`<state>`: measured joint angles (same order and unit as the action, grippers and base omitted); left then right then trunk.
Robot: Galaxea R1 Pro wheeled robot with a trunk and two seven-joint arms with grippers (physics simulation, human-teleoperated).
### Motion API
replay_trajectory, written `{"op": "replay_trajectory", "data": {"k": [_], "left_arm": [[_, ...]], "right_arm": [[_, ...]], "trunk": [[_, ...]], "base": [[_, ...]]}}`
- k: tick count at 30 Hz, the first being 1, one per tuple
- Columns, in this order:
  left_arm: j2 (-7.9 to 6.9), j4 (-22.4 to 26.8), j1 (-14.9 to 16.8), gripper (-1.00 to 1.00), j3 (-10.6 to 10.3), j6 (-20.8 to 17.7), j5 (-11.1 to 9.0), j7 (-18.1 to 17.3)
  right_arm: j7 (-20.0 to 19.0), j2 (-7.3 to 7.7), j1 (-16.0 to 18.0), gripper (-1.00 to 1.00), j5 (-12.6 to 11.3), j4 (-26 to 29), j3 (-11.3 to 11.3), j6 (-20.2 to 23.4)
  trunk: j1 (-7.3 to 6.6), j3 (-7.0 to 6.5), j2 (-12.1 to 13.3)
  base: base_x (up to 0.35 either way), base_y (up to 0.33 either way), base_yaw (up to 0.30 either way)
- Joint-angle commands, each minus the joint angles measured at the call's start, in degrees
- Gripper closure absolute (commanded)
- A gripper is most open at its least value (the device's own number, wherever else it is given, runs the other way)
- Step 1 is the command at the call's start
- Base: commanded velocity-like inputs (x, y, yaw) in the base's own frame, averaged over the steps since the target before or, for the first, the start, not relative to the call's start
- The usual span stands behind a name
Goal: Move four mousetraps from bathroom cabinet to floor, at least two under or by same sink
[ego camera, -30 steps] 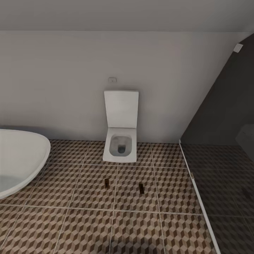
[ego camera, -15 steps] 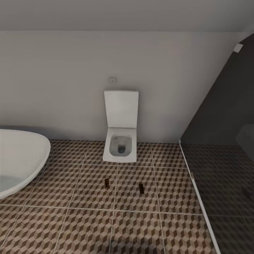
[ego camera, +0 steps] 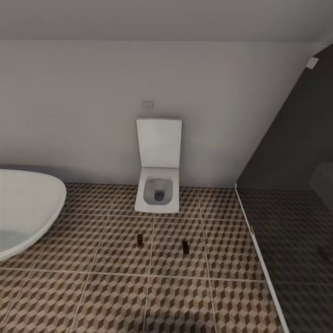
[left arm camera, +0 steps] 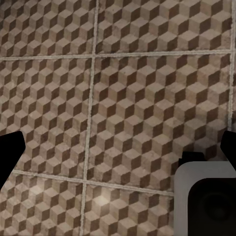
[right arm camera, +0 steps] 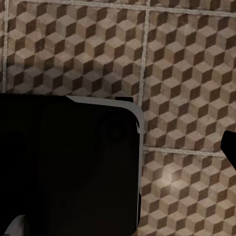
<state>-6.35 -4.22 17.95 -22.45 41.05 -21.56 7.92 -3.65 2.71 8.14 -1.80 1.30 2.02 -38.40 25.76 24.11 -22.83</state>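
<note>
Facing the back wall (ego camera: pixel 92 106) of the bathroom, the head camera is looking down over the bathroom floor (ego camera: pixel 115 296), whose cube-patterned tiles are running from the wall's foot toward the robot.

A white tub or basin (ego camera: pixel 25 208) is curving in along the floor's left edge; whether it counts as the sink I cannot tell. A toilet (ego camera: pixel 158 185) is standing at the middle of the wall with its lid up. A dark glass partition (ego camera: pixel 296 194) is closing off the floor's right side.

Two mousetraps are already lying on the tiles in front of the toilet, well apart from each other: one (ego camera: pixel 139 239) nearer the tub side, the other (ego camera: pixel 185 246) nearer the partition side. Each is lying with its long axis pointing roughly toward the wall. Neither is touching the toilet or the tub.

The left wrist camera is showing tile (left arm camera: pixel 123 98) below, with dark tips of the left claw (left arm camera: pixel 118 152) at the two side edges, so its fingers are standing wide apart and holding nothing. A grey-edged block (left arm camera: pixel 206 196) is sitting in that picture's corner. The right wrist camera is largely covered by a dark block (right arm camera: pixel 69 167); one dark tip is showing, and whether the right claw is apart or together I cannot tell.

Judgement: two traps are remaining to fetch, and the cabinet is lying somewhere outside these pictures, so the base is needing to turn away first.
</note>
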Motion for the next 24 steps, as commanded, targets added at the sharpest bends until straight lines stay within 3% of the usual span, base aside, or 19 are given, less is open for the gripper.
{"op": "replay_trajectory", "data": {"k": [1,24], "left_arm": [[0.03,-0.18,0.07,-1.0,-0.49,0.25,-0.15,0.25],[0.04,-0.18,0.07,-1.0,-0.49,0.25,-0.15,0.25]], "right_arm": [[-0.22,0.02,0.03,-1.0,-0.22,-0.05,0.17,-0.19],[-0.22,0.02,0.03,-1.0,-0.22,-0.06,0.17,-0.19]], "trunk": [[0.03,0.08,-0.09],[0.03,0.08,-0.09]], "base": [[0.0,0.0,0.0],[0.0,0.0,0.0]]}}
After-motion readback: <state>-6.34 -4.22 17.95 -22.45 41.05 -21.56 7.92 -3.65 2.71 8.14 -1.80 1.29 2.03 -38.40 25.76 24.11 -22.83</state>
